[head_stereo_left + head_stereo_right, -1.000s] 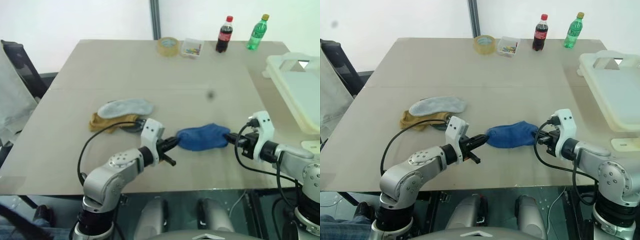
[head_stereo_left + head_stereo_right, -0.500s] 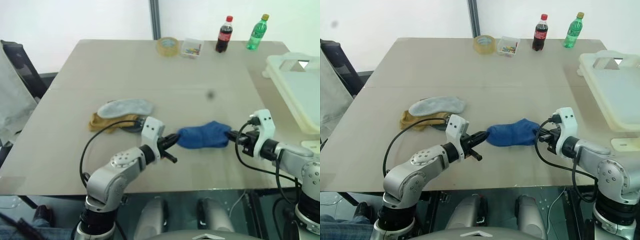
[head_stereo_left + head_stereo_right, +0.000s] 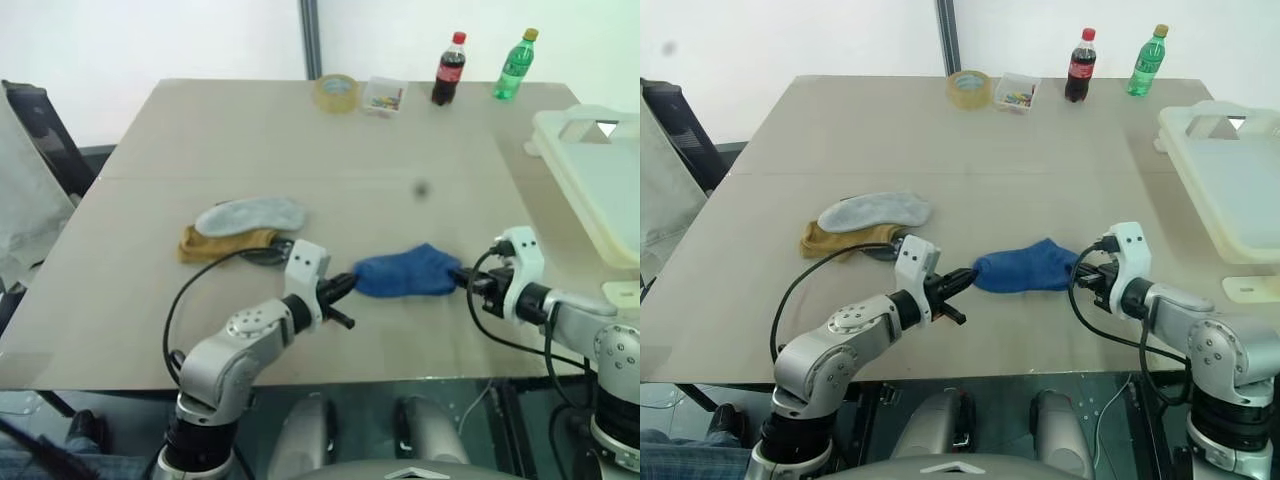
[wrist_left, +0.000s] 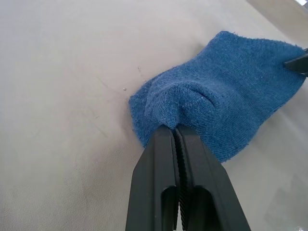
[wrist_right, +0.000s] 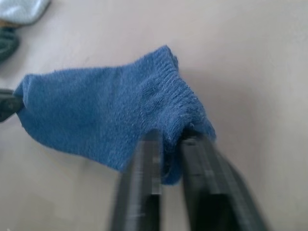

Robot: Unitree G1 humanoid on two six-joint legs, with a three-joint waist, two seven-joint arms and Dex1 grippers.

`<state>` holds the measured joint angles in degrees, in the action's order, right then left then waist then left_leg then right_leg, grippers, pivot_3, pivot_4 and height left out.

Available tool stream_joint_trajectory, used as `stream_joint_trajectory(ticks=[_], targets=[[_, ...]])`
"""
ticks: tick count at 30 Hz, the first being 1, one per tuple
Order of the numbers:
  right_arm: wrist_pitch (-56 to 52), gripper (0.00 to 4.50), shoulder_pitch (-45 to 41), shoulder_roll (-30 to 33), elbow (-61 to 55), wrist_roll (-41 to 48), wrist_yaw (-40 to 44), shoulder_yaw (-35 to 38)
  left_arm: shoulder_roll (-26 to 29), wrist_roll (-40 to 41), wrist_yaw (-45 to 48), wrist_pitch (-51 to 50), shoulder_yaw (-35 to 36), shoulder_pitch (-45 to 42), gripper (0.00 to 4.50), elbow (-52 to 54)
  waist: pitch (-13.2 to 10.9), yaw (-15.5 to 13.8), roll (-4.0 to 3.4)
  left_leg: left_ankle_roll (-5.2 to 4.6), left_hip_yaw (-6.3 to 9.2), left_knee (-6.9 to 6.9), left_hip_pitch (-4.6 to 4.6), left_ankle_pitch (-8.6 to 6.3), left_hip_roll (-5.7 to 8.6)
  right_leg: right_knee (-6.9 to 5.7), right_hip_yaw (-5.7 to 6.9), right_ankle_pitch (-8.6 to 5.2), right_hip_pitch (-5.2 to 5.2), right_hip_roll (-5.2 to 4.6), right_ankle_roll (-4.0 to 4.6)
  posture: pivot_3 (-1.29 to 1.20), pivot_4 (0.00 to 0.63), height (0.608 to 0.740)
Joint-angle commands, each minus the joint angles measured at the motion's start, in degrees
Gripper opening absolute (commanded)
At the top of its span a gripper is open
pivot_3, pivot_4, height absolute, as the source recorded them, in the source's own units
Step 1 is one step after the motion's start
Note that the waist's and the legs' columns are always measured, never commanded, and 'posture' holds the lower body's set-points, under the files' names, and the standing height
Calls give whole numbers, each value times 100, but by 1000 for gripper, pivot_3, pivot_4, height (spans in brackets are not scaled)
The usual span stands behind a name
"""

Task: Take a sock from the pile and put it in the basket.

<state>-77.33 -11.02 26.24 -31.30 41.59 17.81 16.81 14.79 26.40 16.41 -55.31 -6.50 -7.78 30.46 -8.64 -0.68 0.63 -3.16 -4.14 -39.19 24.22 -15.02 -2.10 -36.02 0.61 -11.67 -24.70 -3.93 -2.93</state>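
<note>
A royal blue sock (image 3: 405, 273) lies stretched between my two grippers near the table's front edge. My left gripper (image 4: 177, 130) is shut on its toe end. At the other end, my right gripper (image 5: 172, 140) has its fingers slightly parted, with the ribbed cuff lying in the gap between them. The pile (image 3: 240, 230), light grey, mustard and dark grey socks, sits to the left behind my left arm. The cream-white basket (image 3: 548, 128) stands at the table's right edge, well behind my right gripper.
Along the table's far edge stand a roll of tape (image 3: 337, 92), a small clear box (image 3: 384, 96), a cola bottle (image 3: 449, 68) and a green bottle (image 3: 515, 64). A dark chair (image 3: 40, 130) stands off the table's left side.
My right gripper's fingers have parted around the sock's cuff. The left gripper keeps its hold, and both hands have hardly shifted.
</note>
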Motion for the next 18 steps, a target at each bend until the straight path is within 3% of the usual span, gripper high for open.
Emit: stream_joint_trajectory(ticks=[1, 2, 4, 6, 10, 17, 18], targets=[[154, 2188, 87, 247, -181, -118, 22, -113, -18, -90, -21, 176, -82, -44, 0, 53, 0, 3, 0, 0, 0, 0, 0, 0, 0, 0, 0, 0, 0, 0, 0, 0, 150, 740], [245, 2731, 101, 359, -182, -145, 106, -183, -25, -101, -42, 156, -85, -49, 0, 38, 0, 2, 0, 0, -1, 0, 1, 0, 0, 0, -1, 0, -1, 0, 0, 0, 150, 740], [566, 2731, 116, 504, -177, -213, 297, -291, -40, -112, -69, 137, -94, -56, 0, 5, 0, 5, 0, 0, -1, 0, 0, 0, 0, 0, -1, 0, -1, 0, 0, 0, 150, 740], [1878, 2731, 196, 830, -55, -1040, 485, -819, -54, -117, -63, 139, -100, -68, 0, -39, 0, 7, 1, 0, -3, 0, -3, 0, 1, 0, -2, 0, 0, 0, 0, 0, 150, 740], [3789, 2731, 232, 476, 112, -1643, 855, -1292, -83, -74, -11, 148, -77, -83, 0, -106, -1, 19, 2, 0, -3, 0, -5, 0, -1, 0, -3, -1, 0, 6, -3, 0, 150, 740], [4983, 2731, 577, 52, 853, -2843, 665, -2453, -67, -96, 55, 235, -124, -98, 0, -108, 2, -13, 8, 2, -2, -1, -5, 1, -3, 0, -3, 0, 3, 8, -1, 0, 150, 740], [5094, 2788, 629, 28, 970, -2965, 640, -2495, -76, -98, 44, 247, -118, -88, 616, -92, 1, -13, 8, 2, -3, -1, -5, 1, -3, 0, -3, 0, 3, 7, -1, 0, 150, 740]])
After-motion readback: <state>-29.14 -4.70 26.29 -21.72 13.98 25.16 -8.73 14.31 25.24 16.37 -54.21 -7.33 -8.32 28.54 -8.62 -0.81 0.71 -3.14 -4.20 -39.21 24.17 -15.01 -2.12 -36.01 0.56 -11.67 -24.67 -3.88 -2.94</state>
